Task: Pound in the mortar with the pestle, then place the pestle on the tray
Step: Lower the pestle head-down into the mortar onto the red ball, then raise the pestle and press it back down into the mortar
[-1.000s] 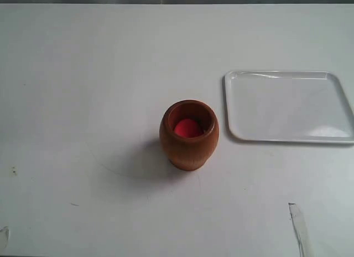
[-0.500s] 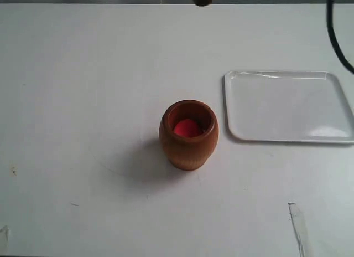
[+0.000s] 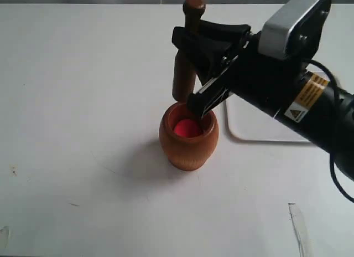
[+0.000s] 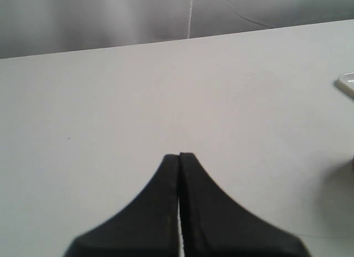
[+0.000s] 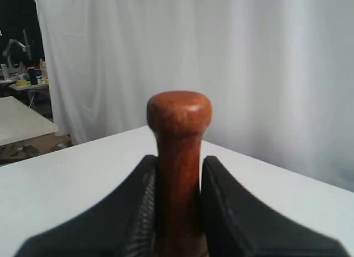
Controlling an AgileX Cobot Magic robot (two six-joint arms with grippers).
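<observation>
Dark brown wooden pestle (image 3: 183, 74) pinched upright over the barrel-shaped reddish-brown wooden mortar (image 3: 188, 143)
We see the right gripper (image 5: 178, 164) clamping its narrow handle, knob up, thick end just above the mortar's rim. The glossy white rectangular tray (image 3: 238, 127) lies just beside the mortar, partly behind the arm. Our left gripper (image 4: 180, 157) hangs over the white table (image 4: 83, 102), fingers pressed together.
</observation>
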